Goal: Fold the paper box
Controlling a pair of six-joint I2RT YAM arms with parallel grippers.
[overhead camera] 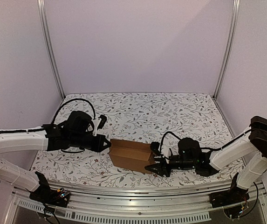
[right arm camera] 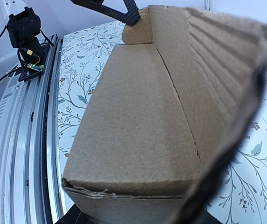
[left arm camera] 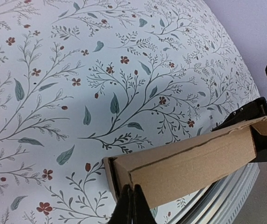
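- Paper box (overhead camera: 129, 155): plain brown carton, held tilted above the floral surface (overhead camera: 180, 112) by the right claw. It is near the front edge, between the two arms.
- Left claw (overhead camera: 107, 143) is at the box's left end. In the left wrist view its fingers (left arm camera: 126, 207) are pressed together with only a thin line between them, tips against the lower corner of that end. Can't tell if any cardboard is pinched.
- Right claw (overhead camera: 155, 166) is at the box's right end, touching it. In the right wrist view the box fills the frame and hides the fingers, but the claw is about half open and grips the box.
- A corrugated flap stands up along the box's right side in the right wrist view.
- A metal rail (overhead camera: 138, 192) runs just in front of the box.
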